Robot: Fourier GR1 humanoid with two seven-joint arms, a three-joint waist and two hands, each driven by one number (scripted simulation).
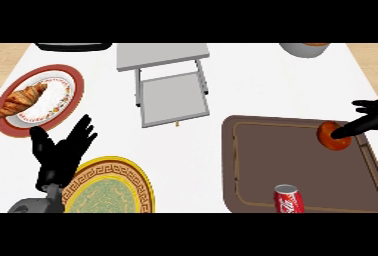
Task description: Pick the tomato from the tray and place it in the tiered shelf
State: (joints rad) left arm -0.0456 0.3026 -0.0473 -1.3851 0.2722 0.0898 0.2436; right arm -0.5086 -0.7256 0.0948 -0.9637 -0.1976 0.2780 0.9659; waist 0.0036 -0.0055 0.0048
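The white counter (266, 90) fills most of the view; on its right part lies the brown tray (295, 165), a broad rounded rectangle with a raised rim, reaching to the lower edge; at the top centre stands the grey tiered shelf (164, 82), its upper level a flat slab toward the back and its lower level a framed panel jutting toward the robot, well apart from the tray; at lower left sits a yellow plate (111, 187) with a dark patterned border and a green centre, cut by the lower edge; at upper left sits a red-rimmed plate (63, 97) with a croissant (23, 99) on it; the left hand (63, 152) rests open at the left, fingers spread and pointing up, just beside the yellow plate and overlapping its rim; the right hand (362, 122) comes in from the right edge, one straight finger laid across the tomato (334, 137) while other fingers stick out above it, and no curl round the fruit shows; the tomato lies in the tray's far right corner, close to the rim; a red soda can (289, 198) lies in the tray near the lower edge; a dark object (74, 46) and a grey bowl (303, 48) peek in at the top.
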